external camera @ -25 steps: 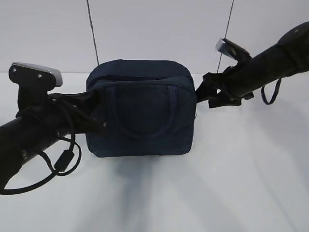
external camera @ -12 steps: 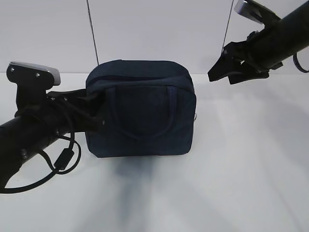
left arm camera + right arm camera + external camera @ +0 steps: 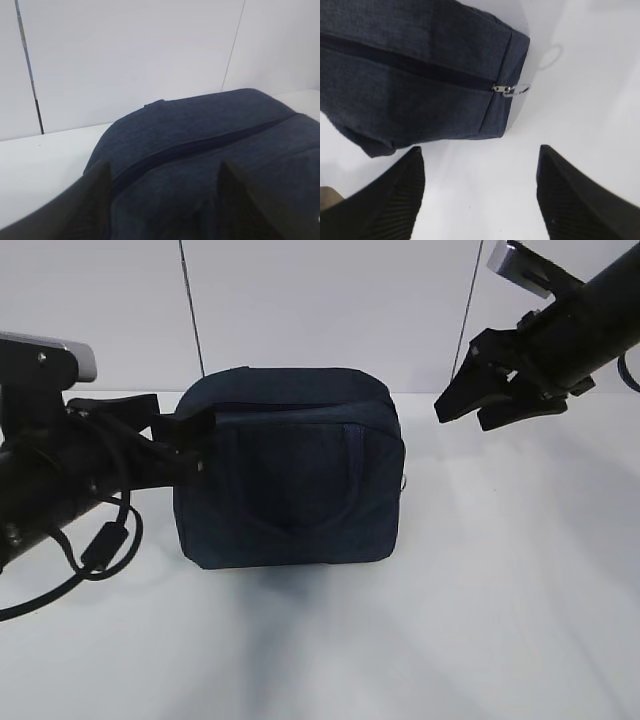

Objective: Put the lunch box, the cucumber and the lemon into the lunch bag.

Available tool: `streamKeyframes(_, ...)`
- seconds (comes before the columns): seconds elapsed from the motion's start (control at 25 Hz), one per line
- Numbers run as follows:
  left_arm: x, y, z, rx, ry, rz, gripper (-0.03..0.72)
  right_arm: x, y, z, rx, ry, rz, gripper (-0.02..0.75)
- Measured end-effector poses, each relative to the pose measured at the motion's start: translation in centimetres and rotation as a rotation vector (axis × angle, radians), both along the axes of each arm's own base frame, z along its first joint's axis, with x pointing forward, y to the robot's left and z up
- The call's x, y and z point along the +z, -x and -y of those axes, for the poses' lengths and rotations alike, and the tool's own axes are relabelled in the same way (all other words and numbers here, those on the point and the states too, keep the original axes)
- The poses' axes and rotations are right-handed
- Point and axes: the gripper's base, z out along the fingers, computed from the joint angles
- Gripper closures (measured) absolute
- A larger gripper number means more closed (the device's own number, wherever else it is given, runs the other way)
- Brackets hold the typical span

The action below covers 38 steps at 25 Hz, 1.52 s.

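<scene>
The navy lunch bag (image 3: 290, 480) stands on the white table, zipper shut, with its silver ring pull (image 3: 510, 90) at the bag's right end. My left gripper (image 3: 200, 443) is open, and its fingers straddle the bag's upper left end; in the left wrist view the bag (image 3: 210, 150) fills the space between them. My right gripper (image 3: 462, 412) is open and empty, raised above the table to the right of the bag. The right wrist view shows the bag's end (image 3: 420, 75) beyond the open fingers (image 3: 395, 200). The lunch box, cucumber and lemon are out of view.
The white table (image 3: 500, 590) stretches in front of and to the right of the bag. A white wall with two thin dark vertical lines (image 3: 190, 310) stands close behind it. A black cable loop (image 3: 95, 545) hangs under my left arm.
My right gripper has lifted up and away from the bag's right end, then held. My left arm has risen and drawn a little left. The bag has shifted slightly left.
</scene>
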Motion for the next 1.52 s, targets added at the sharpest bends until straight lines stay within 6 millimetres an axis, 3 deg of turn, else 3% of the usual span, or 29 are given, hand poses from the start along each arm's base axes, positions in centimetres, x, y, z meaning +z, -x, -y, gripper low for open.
streamKeyframes(0.36,4.5,3.5,-1.7,-0.064,-0.012,-0.126,0.213,4.2,2.9,0.6,-0.007,0.071,0.042,0.196)
streamKeyframes(0.76,9.6,11.1,-5.3,-0.192,-0.024,-0.337,0.221,10.9,8.8,-0.3,0.003,0.092,0.174,0.196)
streamKeyframes(1.12,14.2,17.2,-8.3,-0.331,-0.192,-0.520,0.222,14.6,18.1,-1.8,-0.003,0.186,0.230,0.196)
streamKeyframes(1.32,15.5,20.1,-10.7,-0.332,-0.235,-0.497,0.222,14.7,24.8,0.1,-0.036,0.185,0.322,0.196)
streamKeyframes(1.52,15.4,22.7,-12.8,-0.321,-0.243,-0.449,0.223,13.3,32.0,2.9,-0.086,0.237,0.478,0.196)
